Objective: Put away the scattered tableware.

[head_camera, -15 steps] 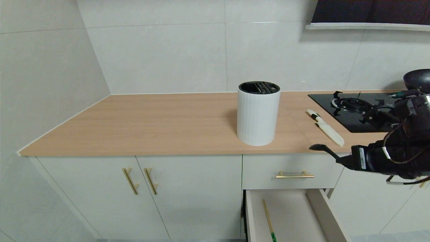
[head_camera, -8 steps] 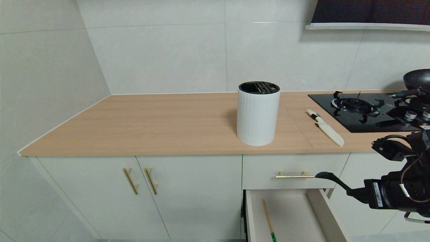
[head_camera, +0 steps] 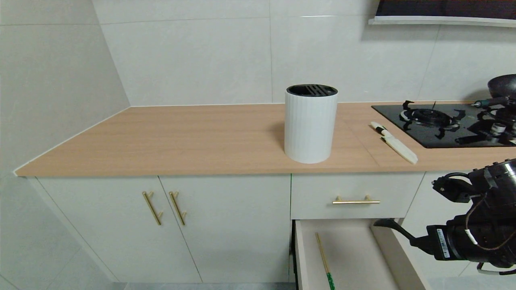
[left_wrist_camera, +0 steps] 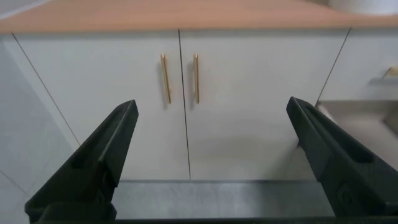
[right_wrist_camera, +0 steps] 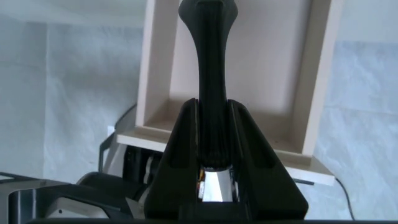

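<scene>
My right gripper (head_camera: 419, 243) is shut on the handle of a black utensil (head_camera: 393, 227), which juts out over the right side of the open drawer (head_camera: 356, 251) below the counter. In the right wrist view the black utensil (right_wrist_camera: 210, 68) runs out from between the closed fingers (right_wrist_camera: 180, 134) over the drawer's pale inside (right_wrist_camera: 261, 56). A pair of chopsticks (head_camera: 323, 257) with green ends lies in the drawer. On the counter a cream-coloured knife (head_camera: 394, 148) lies beside a white ribbed utensil holder (head_camera: 310, 125). My left gripper (left_wrist_camera: 211, 143) is open, low in front of the cabinet doors (left_wrist_camera: 186, 106).
A black gas stove (head_camera: 443, 125) with a dark pan (head_camera: 502, 86) sits at the counter's right end. A shut drawer with a gold handle (head_camera: 356, 201) is above the open one. Tiled walls close off the counter's back and left side.
My right gripper has come down with the black utensil from the counter's edge to just above the open drawer. The head view has shifted slightly.
</scene>
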Controlling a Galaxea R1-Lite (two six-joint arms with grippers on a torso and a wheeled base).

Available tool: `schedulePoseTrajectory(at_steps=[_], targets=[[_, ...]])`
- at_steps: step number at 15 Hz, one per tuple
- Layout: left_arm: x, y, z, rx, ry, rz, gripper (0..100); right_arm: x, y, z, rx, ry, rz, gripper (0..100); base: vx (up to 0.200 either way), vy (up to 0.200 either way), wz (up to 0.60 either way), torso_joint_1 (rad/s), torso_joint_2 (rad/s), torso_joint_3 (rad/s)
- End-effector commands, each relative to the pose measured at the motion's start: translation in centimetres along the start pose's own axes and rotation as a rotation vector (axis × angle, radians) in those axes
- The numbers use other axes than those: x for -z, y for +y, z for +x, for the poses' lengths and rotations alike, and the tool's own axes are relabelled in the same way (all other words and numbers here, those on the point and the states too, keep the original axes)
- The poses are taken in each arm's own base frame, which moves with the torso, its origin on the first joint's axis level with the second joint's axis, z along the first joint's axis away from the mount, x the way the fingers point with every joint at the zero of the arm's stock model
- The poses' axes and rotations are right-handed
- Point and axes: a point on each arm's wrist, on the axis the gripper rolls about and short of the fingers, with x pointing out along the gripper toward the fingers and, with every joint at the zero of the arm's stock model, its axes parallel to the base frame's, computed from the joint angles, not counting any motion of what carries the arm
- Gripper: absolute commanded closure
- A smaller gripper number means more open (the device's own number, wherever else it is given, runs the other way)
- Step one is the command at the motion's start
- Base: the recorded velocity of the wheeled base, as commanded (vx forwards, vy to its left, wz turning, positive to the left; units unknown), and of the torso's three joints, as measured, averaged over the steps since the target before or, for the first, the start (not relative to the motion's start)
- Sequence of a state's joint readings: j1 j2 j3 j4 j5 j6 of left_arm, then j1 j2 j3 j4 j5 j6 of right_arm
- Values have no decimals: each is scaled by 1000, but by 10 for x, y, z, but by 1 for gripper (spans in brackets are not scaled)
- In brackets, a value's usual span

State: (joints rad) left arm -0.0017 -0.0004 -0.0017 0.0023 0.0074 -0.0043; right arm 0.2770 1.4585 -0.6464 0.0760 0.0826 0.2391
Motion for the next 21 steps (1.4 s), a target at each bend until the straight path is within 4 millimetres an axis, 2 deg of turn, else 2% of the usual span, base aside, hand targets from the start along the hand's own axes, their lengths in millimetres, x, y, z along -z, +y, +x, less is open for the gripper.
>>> schedulePoseTrajectory(at_steps=[1,9,16,20,21], targets=[[0,0,0,0,0,0,0,0,0,3,2,12,1,100,0,0,0,-193,500,290],[0,0,0,0,0,0,0,1,0,5,6,19,1,100,0,0,0,-174,474,293],[0,0,0,0,0,0,0,0,-1,9,7,27,2,100,0,0,0,-108,435,321],[0,0,0,0,0,0,0,-6,-1,25,14,12,4,100,0,0,0,-21,98,65],[0,0,0,0,0,0,0,-11,-1,43,22,10,1,100,0,0,0,0,0,0]])
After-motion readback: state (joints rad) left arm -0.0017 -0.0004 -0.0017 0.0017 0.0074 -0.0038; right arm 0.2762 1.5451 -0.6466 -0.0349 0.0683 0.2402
